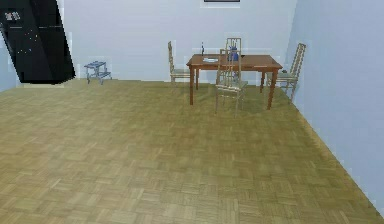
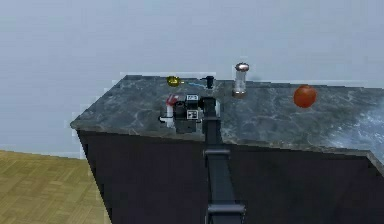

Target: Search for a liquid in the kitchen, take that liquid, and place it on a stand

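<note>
Dark marbled surface (image 2: pixel 270 122) carries a silver-capped glass shaker (image 2: pixel 240 80) and, farther right, a red round fruit (image 2: pixel 305 96). Left of them sits the hand (image 2: pixel 173 108); whether it holds anything cannot be told.

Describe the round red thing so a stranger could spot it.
Find the dark stone counter against the pale wall. Toward the arm side view's right lies the red thing. It is the one round, red-orange item; the nearby shaker is tall with a silver cap.
</note>
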